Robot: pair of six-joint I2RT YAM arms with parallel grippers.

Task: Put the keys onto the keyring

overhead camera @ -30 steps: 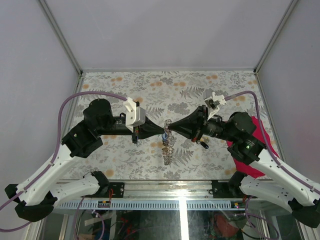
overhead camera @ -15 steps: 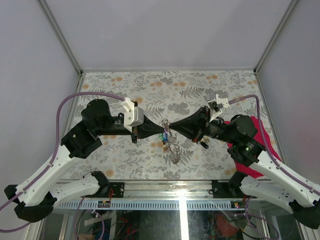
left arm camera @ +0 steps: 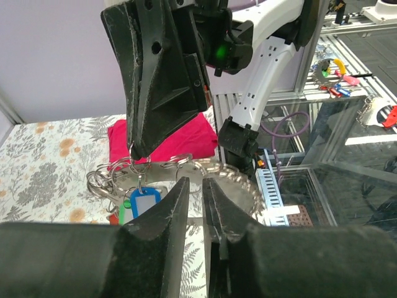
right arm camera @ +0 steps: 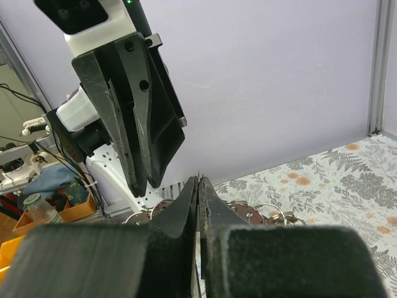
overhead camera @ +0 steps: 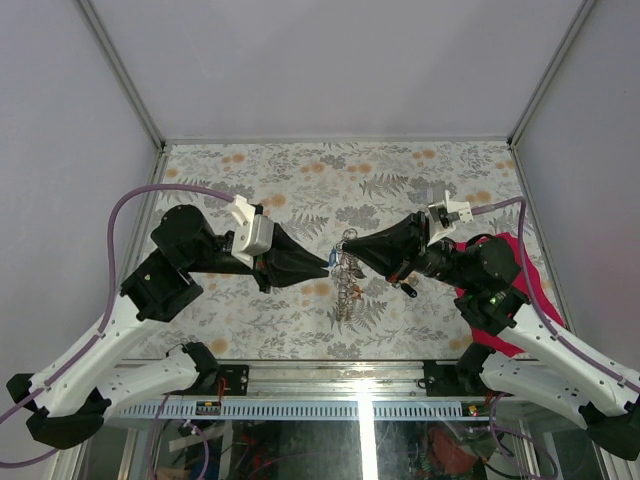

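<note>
Floral table (overhead camera: 420,170), top view: both arms meet nose to nose at mid-frame, tips raised off the surface.

Right gripper (left arm camera: 140,153): clenched on the keyring (left arm camera: 115,177), wire nipped at the very tips. In its own wrist view a sliver of metal stands up out of the closed jaws.

Left gripper (left arm camera: 194,186): jaws parted a crack, nothing seen between them. In the left wrist view the tips sit just below and right of the hanging loops.

Keys (left arm camera: 142,202): a blue tag and a green one dangle under the loops, lower left of that frame, just beside one left finger. Fully threaded or not: cannot tell.

Chain (left arm camera: 231,178) droops behind the left tips. In the top view it trails down toward lower centre.

Cloth (left arm camera: 186,144) lies beyond, mid-frame.

Judgement: the step in hand looks like a re-grip at the keyring. Keep the right clamp firm. Bring the left in slowly, square to the wire. Close on one loop only, clear of chain and tags, or the bunch may twist.
</note>
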